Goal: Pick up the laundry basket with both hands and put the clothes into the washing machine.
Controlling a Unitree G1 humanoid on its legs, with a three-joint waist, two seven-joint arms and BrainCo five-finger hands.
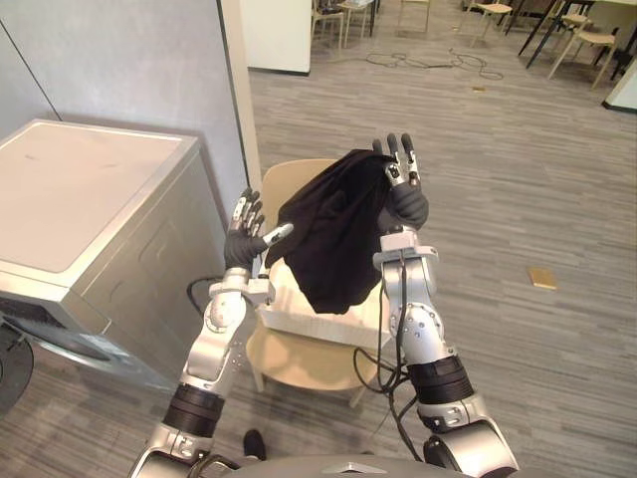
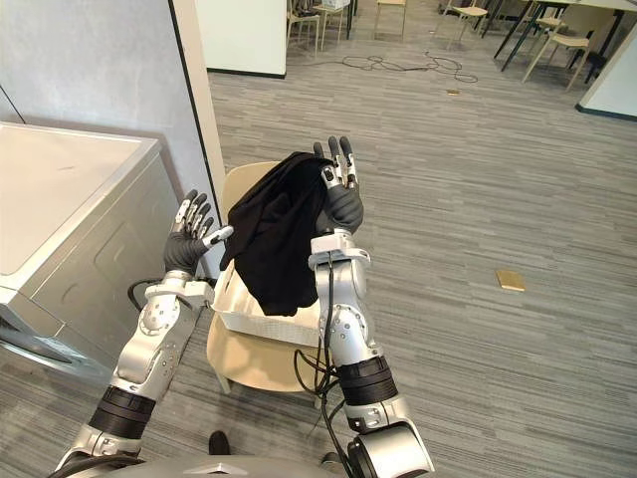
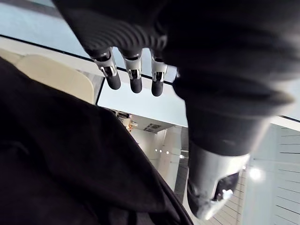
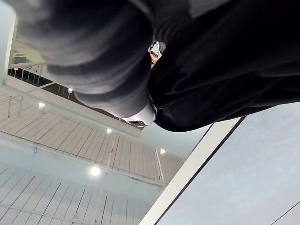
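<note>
Both spread-fingered: black garment [image 1: 333,234] hangs off right hand [image 1: 404,202], left hand [image 1: 241,243] empty beside.

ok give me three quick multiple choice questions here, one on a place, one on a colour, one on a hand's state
1. Where does the basket sit? A on the chair B on the washing machine C on the floor
2. What colour is the cloth at the right hand? A white B black C red
3. How is the left hand? A clamped on the basket B gripping the cloth C open, holding nothing
Answers: 1 A, it rests on the beige seat; 2 B, plainly black; 3 C, fingers straight and spread.
</note>
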